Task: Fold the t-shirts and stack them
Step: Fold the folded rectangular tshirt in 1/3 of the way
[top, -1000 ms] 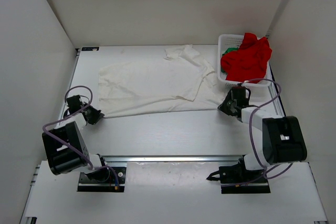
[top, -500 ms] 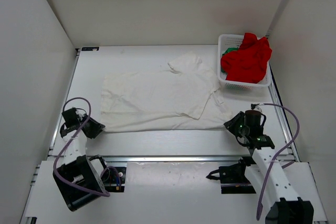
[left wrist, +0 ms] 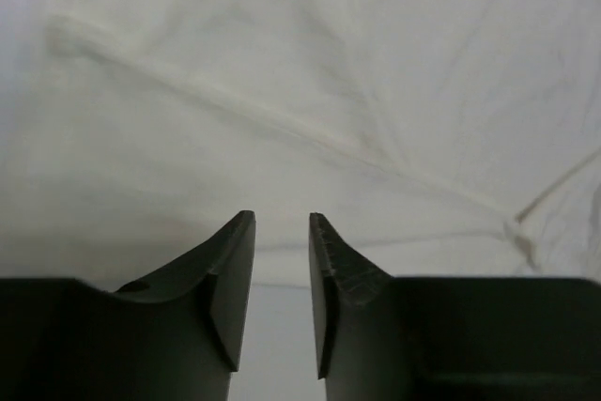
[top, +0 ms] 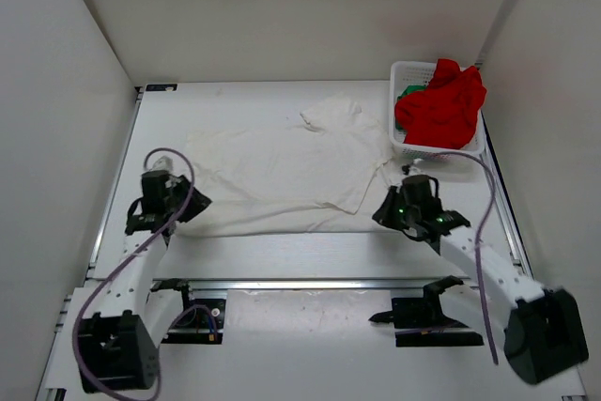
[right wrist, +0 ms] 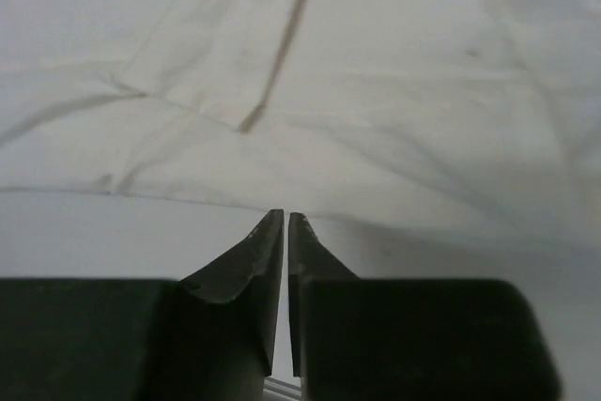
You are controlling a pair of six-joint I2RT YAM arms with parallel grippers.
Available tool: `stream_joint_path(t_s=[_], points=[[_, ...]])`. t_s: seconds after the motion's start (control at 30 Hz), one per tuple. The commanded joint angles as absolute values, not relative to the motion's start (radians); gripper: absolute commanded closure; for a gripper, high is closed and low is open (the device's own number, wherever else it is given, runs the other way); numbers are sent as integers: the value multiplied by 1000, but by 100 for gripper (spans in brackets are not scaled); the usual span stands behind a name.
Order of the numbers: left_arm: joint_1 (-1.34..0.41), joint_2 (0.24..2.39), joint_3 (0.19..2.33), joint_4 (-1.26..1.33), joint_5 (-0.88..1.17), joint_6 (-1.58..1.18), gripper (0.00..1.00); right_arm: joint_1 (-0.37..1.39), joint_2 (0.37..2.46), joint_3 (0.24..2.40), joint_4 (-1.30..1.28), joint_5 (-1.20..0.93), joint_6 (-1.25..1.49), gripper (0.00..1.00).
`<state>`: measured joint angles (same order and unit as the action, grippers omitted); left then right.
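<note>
White tabletop [top: 282, 255], centre: cream-white cloth t-shirt [top: 282, 171] spread flat, presumably for folding. Left tool [left wrist: 282, 218] narrowly parted, right tool [right wrist: 285, 215] barely parted; both empty at its near hem corners.

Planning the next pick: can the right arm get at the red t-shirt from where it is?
Probably yes. The red t-shirt lies heaped on top of the white mesh basket, uncovered, and the right gripper sits just in front of that basket with nothing between its fingers.
</note>
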<state>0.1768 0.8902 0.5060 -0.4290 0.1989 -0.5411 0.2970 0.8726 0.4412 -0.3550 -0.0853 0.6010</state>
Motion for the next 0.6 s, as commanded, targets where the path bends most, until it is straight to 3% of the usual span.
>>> stream_joint_path(t_s=[0.0,0.07,0.23,0.33,0.47,0.57], points=[[-125,952,589,-316,100,-597,62,409,1095,524,-163,-74,542,98],[-222,1006,655,-299,100,-592,64,410,1164,560,-96,-86,525,98],[-357,1092,684,-148,127,-632,65,406,1319,617,-26,-107,519,74],[-315,1129,635,-62,250,-673,67,414,1356,605,-8,-113,540,70],[-215,1089,543,21,336,-710,67,397,1384,577,25,-132,558,69],[-149,1049,558,-29,348,-678,68,394,1408,583,40,-155,564,74]])
